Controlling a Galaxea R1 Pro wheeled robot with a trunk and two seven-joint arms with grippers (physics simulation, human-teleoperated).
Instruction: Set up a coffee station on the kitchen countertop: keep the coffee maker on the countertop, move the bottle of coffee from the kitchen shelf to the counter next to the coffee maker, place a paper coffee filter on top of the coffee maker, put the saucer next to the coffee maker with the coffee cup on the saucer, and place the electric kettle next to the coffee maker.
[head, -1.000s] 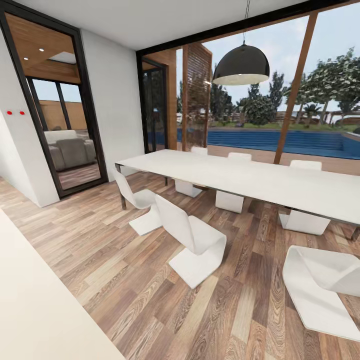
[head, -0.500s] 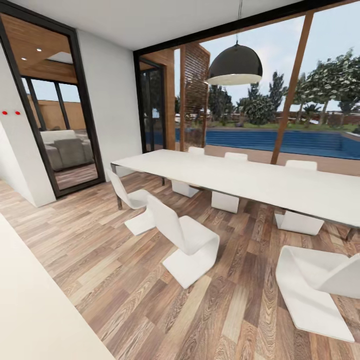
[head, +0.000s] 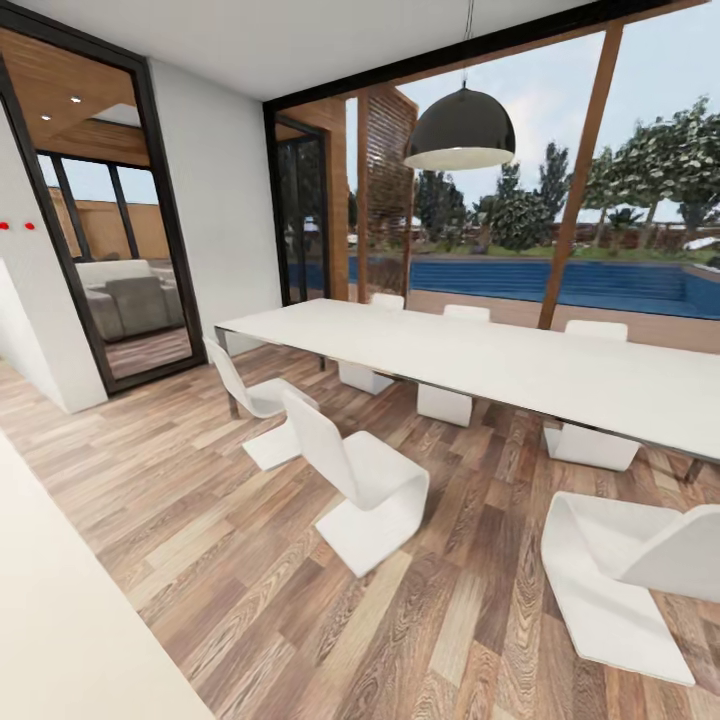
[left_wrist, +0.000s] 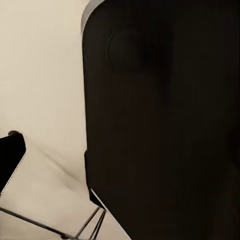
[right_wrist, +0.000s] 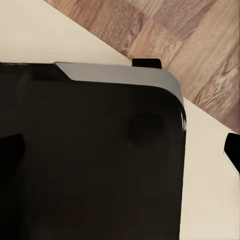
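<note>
Tabletop (head: 560, 370): long, white, chairs (head: 355, 480) around
Lamp (head: 460, 130): black dome overhead
Floor (head: 250, 560): wood planks
End effectors: state impossible to tell

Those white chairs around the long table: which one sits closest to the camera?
The chair at the lower right, cut by the picture's edge. It looks largest and lowest in the head view; the others stand farther back along the white table.

Open wooden floor (head: 230, 520) lies ahead, clear between the pale tabletop (head: 60, 620) edge at near left and the dining set. Obstacles: a long white dining table (head: 520, 365) spanning centre to right, white chairs (head: 350, 480) along both its sides, and a black pendant lamp (head: 460, 130) hanging above it. In both wrist views a dark panel (right_wrist: 90, 165) blocks the near field.
</note>
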